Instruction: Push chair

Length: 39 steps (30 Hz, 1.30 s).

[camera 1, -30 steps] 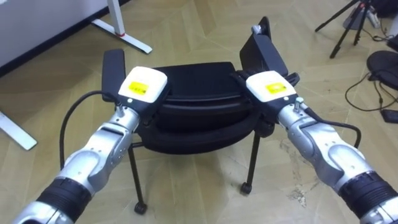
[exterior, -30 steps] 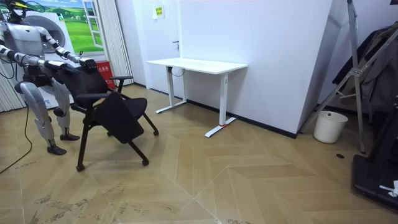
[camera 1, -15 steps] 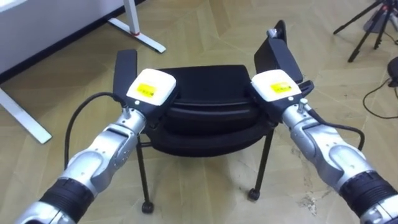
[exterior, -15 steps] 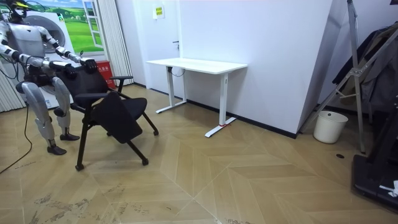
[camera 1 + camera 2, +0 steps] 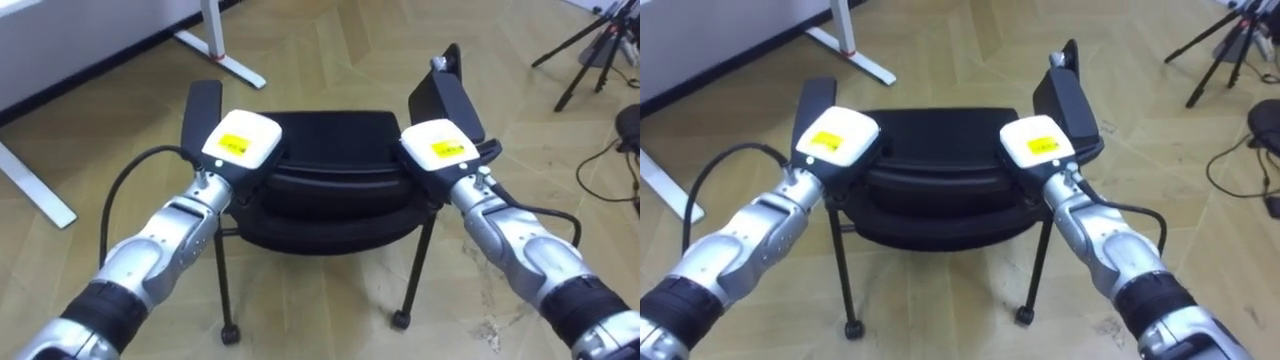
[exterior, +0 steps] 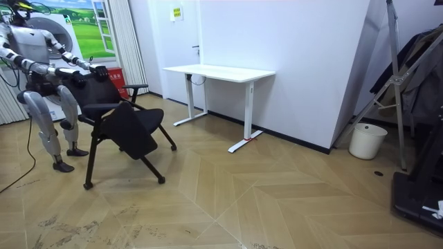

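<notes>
Barely any shift is noted in the chair (image 5: 330, 140) since earlier; its back is met by left robot hand (image 5: 238, 145) and right robot hand (image 5: 437, 148), fingers hidden, state cannot be told.

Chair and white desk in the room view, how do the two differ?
The chair is black, the desk white. The chair stands out in the room on thin legs with small wheels; the desk stands by the wall on two columns with flat feet. The left hand and right hand are on the chair's back; nothing touches the desk. Both stand on the wood floor.
</notes>
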Tool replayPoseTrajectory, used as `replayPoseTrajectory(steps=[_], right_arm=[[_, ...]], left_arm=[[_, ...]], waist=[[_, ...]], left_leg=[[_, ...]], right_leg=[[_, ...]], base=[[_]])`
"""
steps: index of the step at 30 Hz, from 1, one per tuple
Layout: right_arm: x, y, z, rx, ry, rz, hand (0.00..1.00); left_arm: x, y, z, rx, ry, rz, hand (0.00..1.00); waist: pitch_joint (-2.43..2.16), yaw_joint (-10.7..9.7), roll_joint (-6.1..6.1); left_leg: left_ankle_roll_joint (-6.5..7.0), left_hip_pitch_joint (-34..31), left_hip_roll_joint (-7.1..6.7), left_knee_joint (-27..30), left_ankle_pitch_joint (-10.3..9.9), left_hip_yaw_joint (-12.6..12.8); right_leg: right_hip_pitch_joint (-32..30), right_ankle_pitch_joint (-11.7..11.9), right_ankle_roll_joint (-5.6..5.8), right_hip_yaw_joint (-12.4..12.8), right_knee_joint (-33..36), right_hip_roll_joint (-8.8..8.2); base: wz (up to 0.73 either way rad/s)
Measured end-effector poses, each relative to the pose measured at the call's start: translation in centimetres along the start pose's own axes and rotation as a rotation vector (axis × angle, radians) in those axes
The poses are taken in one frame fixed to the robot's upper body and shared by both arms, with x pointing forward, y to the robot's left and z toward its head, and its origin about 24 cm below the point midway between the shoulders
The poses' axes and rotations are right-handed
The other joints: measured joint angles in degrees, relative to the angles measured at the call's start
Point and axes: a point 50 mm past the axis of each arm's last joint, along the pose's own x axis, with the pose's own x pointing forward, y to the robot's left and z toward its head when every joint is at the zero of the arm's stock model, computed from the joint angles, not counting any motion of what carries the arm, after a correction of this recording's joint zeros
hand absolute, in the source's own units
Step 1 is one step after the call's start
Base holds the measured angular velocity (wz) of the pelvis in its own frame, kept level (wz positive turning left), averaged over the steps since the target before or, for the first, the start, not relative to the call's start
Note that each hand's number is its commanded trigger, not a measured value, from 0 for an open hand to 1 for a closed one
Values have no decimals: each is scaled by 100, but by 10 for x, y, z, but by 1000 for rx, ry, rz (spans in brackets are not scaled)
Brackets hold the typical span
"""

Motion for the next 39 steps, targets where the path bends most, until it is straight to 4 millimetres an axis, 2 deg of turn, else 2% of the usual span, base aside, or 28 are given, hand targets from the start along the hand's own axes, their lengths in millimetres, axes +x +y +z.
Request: replayPoseTrajectory(steps=[2, 3, 6, 8, 9, 10, 11, 12, 13, 15, 16, 18, 19, 20, 22, 23, 27, 28, 30, 31, 32, 33, 34, 35, 36, 37, 38, 39], right_arm=[[3, -1, -1, 3, 10, -12, 100], [4, -1, -1, 4, 11, -13, 100], [6, -2, -2, 4, 14, -28, 100], [8, -1, -4, -2, 17, -25, 100], [8, -2, -6, 0, 21, -28, 100], [7, 0, -7, 10, 28, -30, 100], [7, 2, -6, 17, 29, -25, 100], [6, 4, -5, 20, 28, -21, 100], [5, 7, -4, 25, 29, -16, 100], [4, 7, -5, 26, 30, -25, 100], [5, 5, -5, 25, 30, -33, 100], [4, 6, -5, 25, 29, -36, 100], [3, 5, -7, 22, 23, -40, 100], [3, 4, -8, 17, 21, -49, 100], [2, 2, -9, 18, 24, -68, 100], [2, 1, -11, 14, 25, -74, 100], [4, -6, -12, 19, 29, -103, 100], [5, -8, -13, 21, 30, -111, 100], [5, -9, -13, 23, 32, -120, 100], [5, -10, -13, 22, 32, -134, 100], [5, -12, -13, 22, 35, -151, 100], [5, -12, -14, 22, 36, -161, 100], [8, -18, -14, 19, 35, -180, 100], [10, -22, -15, 15, 39, -188, 100], [10, -22, -15, 16, 44, -188, 100], [10, -21, -15, 21, 47, -186, 100], [10, -19, -14, 24, 48, -181, 100], [10, -19, -13, 26, 46, -180, 100]], left_arm=[[6, 4, -2, 8, -3, 2, 100], [8, 4, -2, 8, -5, 2, 100], [13, 7, -5, 9, -5, 8, 100], [15, -1, -5, -11, 7, -4, 100], [17, 1, -5, -12, 6, 4, 100], [20, 2, -4, -15, 5, 6, 100], [20, 0, -4, -19, 5, -1, 100], [19, -2, -4, -23, 8, -5, 100], [18, -6, -4, -37, 13, -11, 100], [16, -9, -3, -60, 20, -9, 100], [15, -11, -3, -76, 27, -4, 100], [13, -14, -3, -87, 31, -7, 100], [13, -14, -3, -94, 31, -3, 100], [14, -11, -2, -93, 27, 6, 100], [15, -8, -2, -91, 22, 20, 100], [15, -7, -2, -91, 20, 27, 100], [17, 2, -1, -80, 9, 60, 100], [17, 4, -2, -76, 10, 61, 100], [18, 6, -3, -73, 8, 67, 100], [19, 8, -4, -73, 8, 74, 100], [20, 11, -5, -69, 5, 80, 100], [21, 13, -5, -67, 3, 84, 100], [23, 18, -7, -60, 1, 100, 100], [25, 22, -8, -54, 2, 110, 100], [26, 24, -8, -53, 0, 111, 100], [27, 24, -9, -51, -2, 107, 100], [27, 23, -9, -51, -4, 103, 100], [26, 23, -10, -49, -3, 105, 100]], waist=[[58, -21, -50], [65, -22, -56], [122, 20, -92], [205, 9, -23], [220, -7, 27], [225, -27, 66], [233, 12, 34], [250, 33, 28], [274, 67, 1], [304, 11, 49], [307, 56, 105], [316, 70, 140], [310, 116, 150], [297, 167, 155], [280, 171, 159], [258, 160, 175], [196, 202, 149], [190, 221, 111], [157, 313, 33], [157, 385, 1], [158, 379, -64], [148, 374, -94], [188, 395, -187], [211, 407, -176], [216, 406, -164], [235, 405, -135], [253, 399, -72], [275, 404, -30]], left_leg=[[-22, -172, 10, 228, -14, -56], [-54, -232, 30, 337, -37, -56], [-193, -715, 104, 1313, -219, -10], [-206, -1330, 245, 2751, -212, -23], [-211, -1538, 352, 3189, -183, -18], [-179, -1949, 542, 4089, 34, -6], [-157, -2319, 614, 4798, 497, -51], [-132, -2480, 646, 5075, 774, -76], [-86, -2739, 677, 5482, 1234, -84], [25, -3132, 645, 5532, 1157, -31], [85, -3352, 556, 5362, 1103, -22], [16, -3541, 365, 4712, 1054, 24], [11, -3550, 299, 4088, 1051, 131], [10, -3534, 255, 3514, 1052, 285], [11, -3473, 222, 2885, 1054, 538], [16, -3421, 149, 2584, 1056, 563], [26, -3368, 163, 2270, 1056, 551], [43, -3305, 159, 2210, 1057, 558], [172, -3262, 64, 2300, 990, 620], [352, -3208, -44, 2334, 857, 612], [483, -3143, -186, 2363, 695, 630], [511, -3090, -252, 2376, 604, 669], [560, -3040, -340, 2472, 448, 757], [576, -3066, -336, 2725, 237, 753], [584, -3069, -325, 2857, 115, 727], [581, -3000, -289, 3048, -101, 671], [569, -2917, -272, 3154, -280, 546], [565, -2867, -271, 3163, -345, 503]], right_leg=[[-72, -12, -20, -95, 117, -33], [-91, -21, -35, -123, 151, -33], [-280, -282, -160, -344, 599, -94], [-299, -608, -248, -523, 1061, -126], [-307, -723, -273, -591, 1185, -109], [-364, -973, -350, -671, 1502, -80], [-385, -1188, -406, -665, 1818, -81], [-359, -1263, -425, -653, 1921, -79], [-321, -1386, -479, -648, 2079, -103], [-332, -1545, -525, -682, 2305, -126], [-369, -1637, -609, -735, 2498, -204], [-385, -1785, -588, -757, 2633, -226], [-407, -1901, -541, -745, 2721, -230], [-467, -1977, -524, -727, 2796, -226], [-492, -2035, -524, -726, 2859, -218], [-491, -2066, -512, -722, 2877, -218], [-581, -2262, -426, -594, 2973, -217], [-583, -2346, -365, -482, 3033, -231], [-570, -2445, -290, -304, 3069, -316], [-521, -2455, -297, -265, 3056, -436], [-467, -2505, -205, -206, 3064, -545], [-446, -2529, -164, -198, 3113, -624], [-542, -2516, -32, -256, 3523, -814], [-797, -2288, 211, -421, 4209, -994], [-913, -2096, 220, -440, 4549, -1062], [-1121, -1665, 219, -393, 5082, -1110], [-1313, -1103, 230, -286, 5543, -1096], [-1435, -911, 280, -232, 5740, -1096]], base=[[17], [20], [9], [25], [38], [30], [24], [15], [21], [9], [-16], [-6], [-4], [-8], [1], [4], [-12], [-20], [-35], [-38], [-26], [-14], [-19], [-22], [-11], [0], [-6], [-18]])
